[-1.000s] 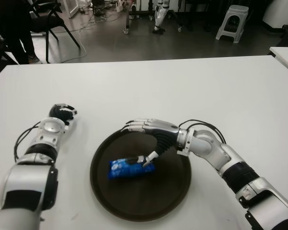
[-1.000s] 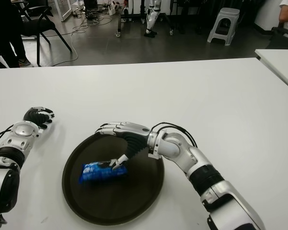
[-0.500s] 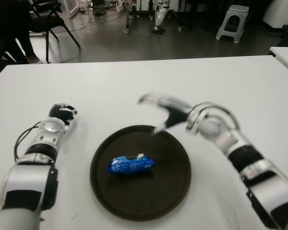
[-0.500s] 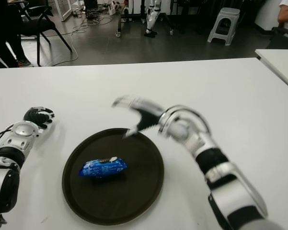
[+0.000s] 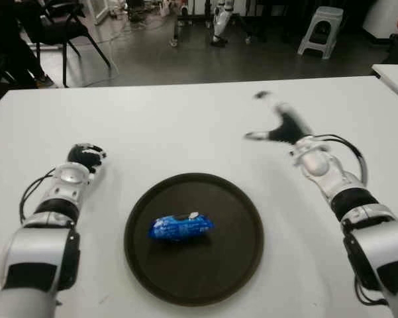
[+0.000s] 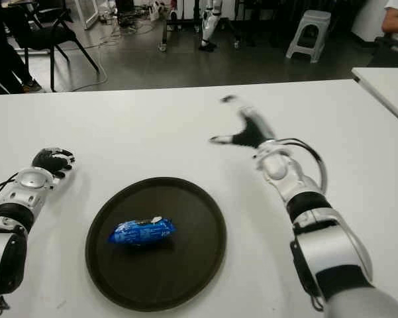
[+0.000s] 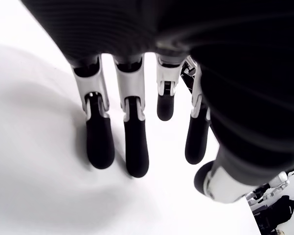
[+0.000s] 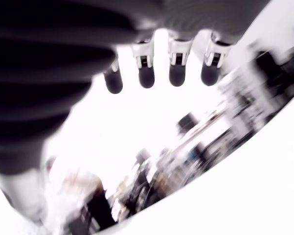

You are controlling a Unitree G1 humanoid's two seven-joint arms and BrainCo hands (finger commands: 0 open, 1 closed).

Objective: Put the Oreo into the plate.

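Over on the left side, the left hand (image 5: 86,158) sits on the white table (image 5: 185,119), well off to the left of the plate, forearm stretched out flat along the tabletop. Its own wrist camera shows the fingers (image 7: 132,147) hanging down loose and a bit apart, tips close to the table surface, nothing in them at all.

Middle of the table is the plate (image 5: 238,225), a dark round tray-like thing with a low rim. The Oreo (image 5: 180,227) (blue wrapper, small white patch on top) lies flat inside it, a little left of the plate's center, long side running roughly left to right. Nothing else is on the plate, and neither hand is touching the pack.

Then to the right, the right hand (image 5: 278,126) is up in the air above the table, beyond and to the right of the plate, well apart from it. It's motion-blurred, but you can make out the fingers and thumb spread wide, palm sort of facing down and left, with the wrist and forearm slanting back toward the lower right. The right wrist view shows the same: fingers (image 8: 177,73) extended, empty, with just the blurry room behind them.

In the background there's a grey floor with a chair (image 5: 69,23) at the far left and a light stool (image 5: 321,30) farther right.
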